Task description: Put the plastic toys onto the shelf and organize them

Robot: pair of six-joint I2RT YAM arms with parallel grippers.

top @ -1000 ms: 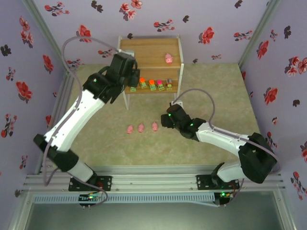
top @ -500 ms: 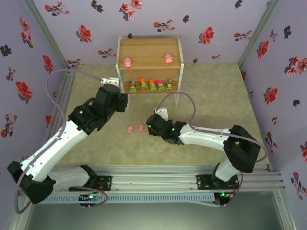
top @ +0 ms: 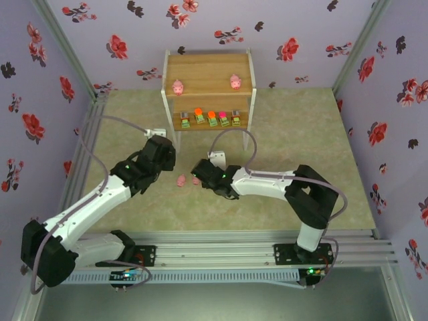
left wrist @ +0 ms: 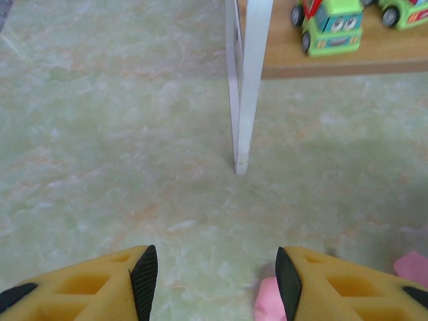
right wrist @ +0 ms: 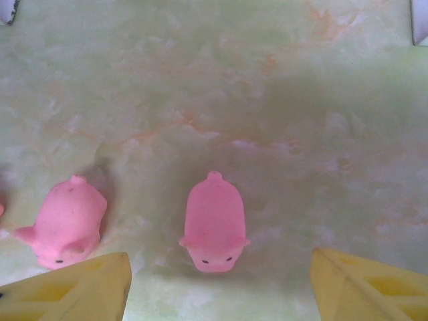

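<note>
Right hand [right wrist: 219, 262] is released: its fingers are spread wide, touch nothing and straddle one pink pig [right wrist: 214, 224], which lies on the table [right wrist: 267, 100] with its snout toward the wrist. We judge the pig light, soft and rubbery, and rounded enough to squirt out of a hard pinch. Best taken across the flanks at mid-body with a gentle close. A second pig [right wrist: 67, 221] lies just beside it, near one finger, so closing may nudge it. Left hand [left wrist: 215, 271] is also released, nothing between its fingers, well above the table with another pig [left wrist: 269, 301] below one finger. Ahead of it stand the white shelf leg [left wrist: 244, 87] and the lower board carrying the little cars [left wrist: 328, 27]. From above, two pigs [top: 178, 87] sit well apart on the top board of the shelf [top: 207, 67]. The hands are close together and we expect crowding.
</note>
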